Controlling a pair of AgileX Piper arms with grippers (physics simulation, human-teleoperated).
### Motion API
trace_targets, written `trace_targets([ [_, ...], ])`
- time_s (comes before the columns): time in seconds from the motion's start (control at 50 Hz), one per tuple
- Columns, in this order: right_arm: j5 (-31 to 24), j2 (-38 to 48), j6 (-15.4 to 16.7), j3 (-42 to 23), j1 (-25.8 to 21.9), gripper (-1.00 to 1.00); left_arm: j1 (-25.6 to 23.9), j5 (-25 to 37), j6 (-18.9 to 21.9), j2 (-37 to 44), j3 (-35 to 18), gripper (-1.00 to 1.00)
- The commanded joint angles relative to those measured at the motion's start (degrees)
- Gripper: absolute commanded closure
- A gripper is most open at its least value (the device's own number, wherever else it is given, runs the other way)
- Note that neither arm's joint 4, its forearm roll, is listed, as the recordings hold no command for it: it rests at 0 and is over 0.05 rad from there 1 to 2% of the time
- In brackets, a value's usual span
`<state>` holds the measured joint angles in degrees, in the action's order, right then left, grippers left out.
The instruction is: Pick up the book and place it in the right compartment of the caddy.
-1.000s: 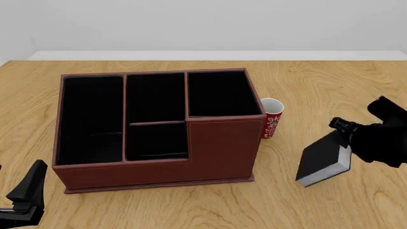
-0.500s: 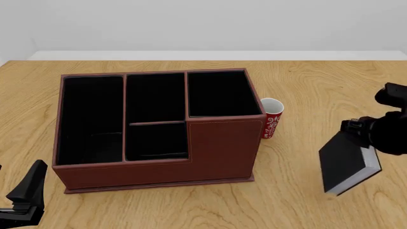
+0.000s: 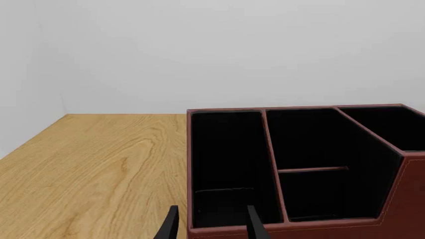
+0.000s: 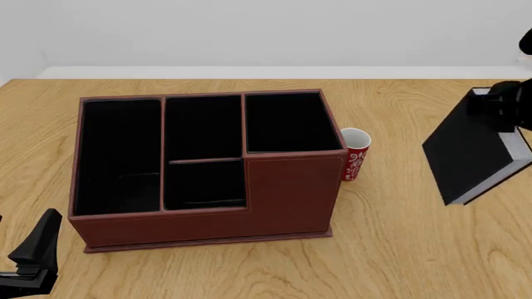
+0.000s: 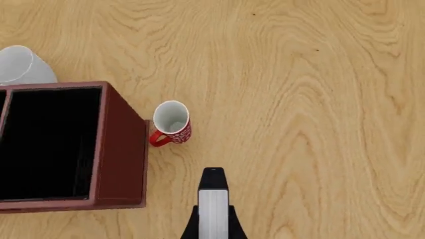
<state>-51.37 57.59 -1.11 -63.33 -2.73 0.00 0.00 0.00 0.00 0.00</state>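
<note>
The right claw (image 5: 212, 230) squeezes the book (image 4: 475, 149) up high, so it can clear the caddy (image 4: 208, 168) wall beside it.

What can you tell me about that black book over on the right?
The book is a thin black hardcover with white page edges showing along its lower right side. It hangs tilted in the air above the wooden table, gripped at its top by the right hand, off to the right of the caddy and the red-and-white cup. Nothing else touches it. From the wrist camera only its narrow edge shows.
</note>
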Motion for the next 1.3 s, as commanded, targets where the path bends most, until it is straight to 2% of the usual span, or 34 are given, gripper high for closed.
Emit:
trace_targets([
  [0.02, -6.9, 1.2, 1.3, -13.5, -5.6, 1.0, 0.0, 0.0, 0.0, 0.0, 0.0, -1.0],
  [0.04, -7.7, 1.7, -0.3, -15.1, -7.7, 1.0, 0.0, 0.0, 0.0, 0.0, 0.0, -1.0],
  [0.08, -8.1, 1.9, 1.0, -16.6, -7.7, 1.0, 0.0, 0.0, 0.0, 0.0, 0.0, -1.0],
  [0.1, -8.4, 2.0, -0.7, -17.2, -9.4, 1.0, 0.0, 0.0, 0.0, 0.0, 0.0, -1.0],
  [0.14, -8.9, 2.2, 0.6, -18.5, -9.8, 1.0, 0.0, 0.0, 0.0, 0.0, 0.0, -1.0],
  [0.16, -9.0, 2.0, -0.7, -18.2, -11.3, 1.0, 0.0, 0.0, 0.0, 0.0, 0.0, -1.0],
  [0.26, -9.9, 2.5, -0.1, -21.3, -11.6, 1.0, 0.0, 0.0, 0.0, 0.0, 0.0, -1.0],
  [0.34, -11.7, 3.9, 1.9, -26.0, -13.1, 1.0, 0.0, 0.0, 0.0, 0.0, 0.0, -1.0],
  [0.36, -12.4, 4.6, 1.3, -27.6, -14.0, 1.0, 0.0, 0.0, 0.0, 0.0, 0.0, -1.0],
  [0.4, -12.9, 5.3, 2.7, -29.1, -14.6, 1.0, 0.0, 0.0, 0.0, 0.0, 0.0, -1.0],
  [0.42, -13.2, 5.7, 1.9, -30.0, -15.4, 1.0, 0.0, 0.0, 0.0, 0.0, 0.0, -1.0],
  [0.58, -15.0, 9.4, 4.2, -36.8, -18.1, 1.0, 0.0, 0.0, 0.0, 0.0, 0.0, -1.0],
  [0.74, -14.5, 10.9, 3.9, -37.8, -20.7, 1.0, 0.0, 0.0, 0.0, 0.0, 0.0, -1.0],
  [0.96, -14.5, 15.6, 4.1, -42.8, -24.1, 1.0, 0.0, 0.0, 0.0, 0.0, 0.0, -1.0],
  [1.12, -12.4, 17.3, 3.0, -41.9, -26.0, 1.0, 0.0, 0.0, 0.0, 0.0, 0.0, -1.0],
  [1.3, -12.0, 20.0, 2.5, -44.3, -27.8, 1.0, 0.0, 0.0, 0.0, 0.0, 0.0, -1.0],
])
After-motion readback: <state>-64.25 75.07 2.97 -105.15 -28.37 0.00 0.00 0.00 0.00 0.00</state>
